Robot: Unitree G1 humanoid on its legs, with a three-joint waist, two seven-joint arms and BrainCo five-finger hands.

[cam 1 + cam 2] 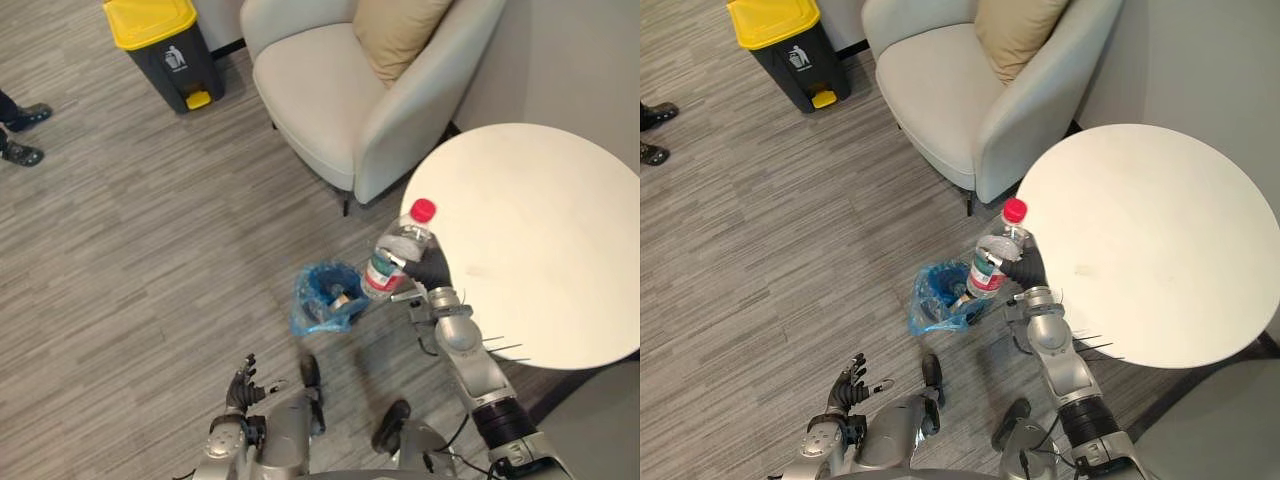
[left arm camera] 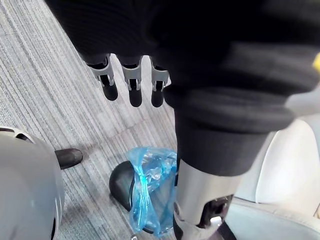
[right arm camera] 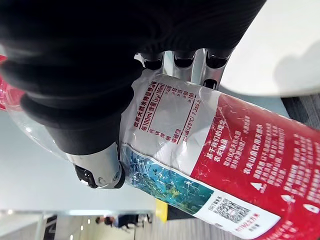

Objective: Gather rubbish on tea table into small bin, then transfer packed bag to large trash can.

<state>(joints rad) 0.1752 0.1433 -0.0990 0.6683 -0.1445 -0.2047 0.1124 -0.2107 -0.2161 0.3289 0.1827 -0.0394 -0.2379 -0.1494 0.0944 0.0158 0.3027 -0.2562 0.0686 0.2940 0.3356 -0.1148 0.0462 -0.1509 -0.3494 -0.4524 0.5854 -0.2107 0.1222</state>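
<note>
A clear plastic bottle (image 1: 398,255) with a red cap and a red and green label is held upright in my right hand (image 1: 431,268), whose fingers and thumb curl round it (image 3: 200,150). It hangs just off the left edge of the round white tea table (image 1: 540,240), up and to the right of the small bin (image 1: 325,297). That bin is lined with a blue bag and has some rubbish inside. My left hand (image 1: 242,385) hangs low at the lower left with its fingers (image 2: 131,82) relaxed and nothing in them. The blue bag (image 2: 150,185) shows past those fingers.
A large dark trash can (image 1: 165,45) with a yellow lid stands at the far upper left. A beige armchair (image 1: 330,90) with a tan cushion sits behind the table. A person's shoes (image 1: 20,135) show at the left edge. Grey wood-pattern floor lies between.
</note>
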